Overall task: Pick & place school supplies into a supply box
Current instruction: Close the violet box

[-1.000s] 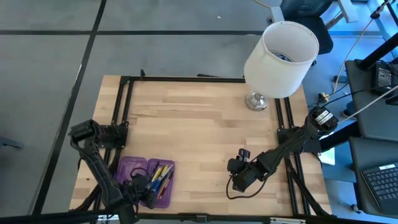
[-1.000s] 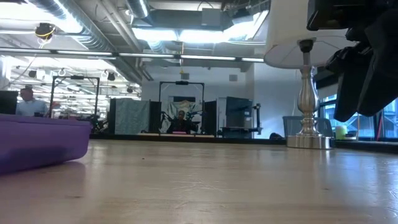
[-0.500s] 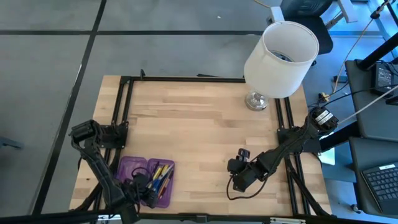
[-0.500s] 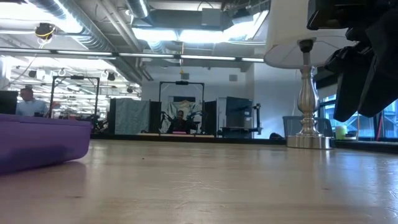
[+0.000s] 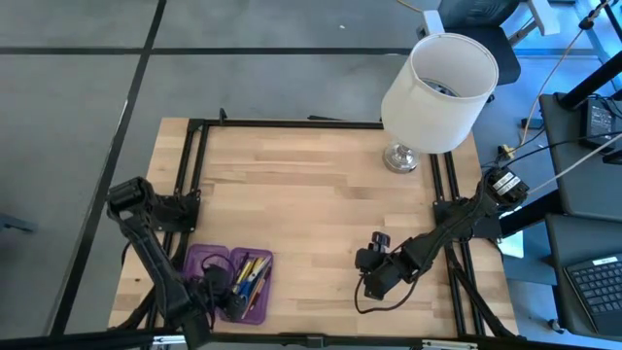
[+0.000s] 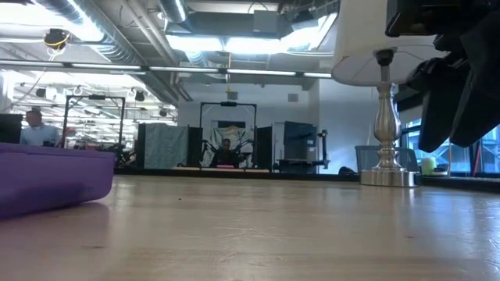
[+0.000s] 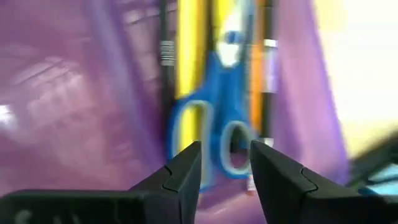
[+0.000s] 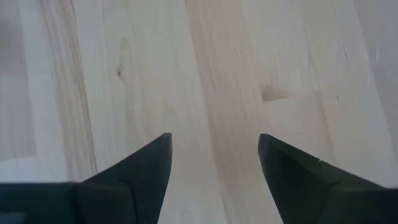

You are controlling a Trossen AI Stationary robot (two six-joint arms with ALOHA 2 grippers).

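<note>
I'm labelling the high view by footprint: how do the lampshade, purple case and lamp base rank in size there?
1. Lampshade, though being nearer the overhead camera enlarges it.
2. Purple case, partly hidden by the left gripper.
3. Lamp base, mostly hidden beneath the shade.

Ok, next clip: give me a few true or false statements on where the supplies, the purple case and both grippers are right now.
1. The scissors lie inside the purple case. True.
2. The left gripper is clamped on a pencil. False: its fingers stand slightly apart over the scissors, holding nothing.
3. The right gripper is open over bare table. True.
4. The lamp stands next to the purple case. False: it stands at the far right corner, while the case lies at the near left.
5. Loose pens lie on the table outside the case. False: the pens seen are in the case.
</note>
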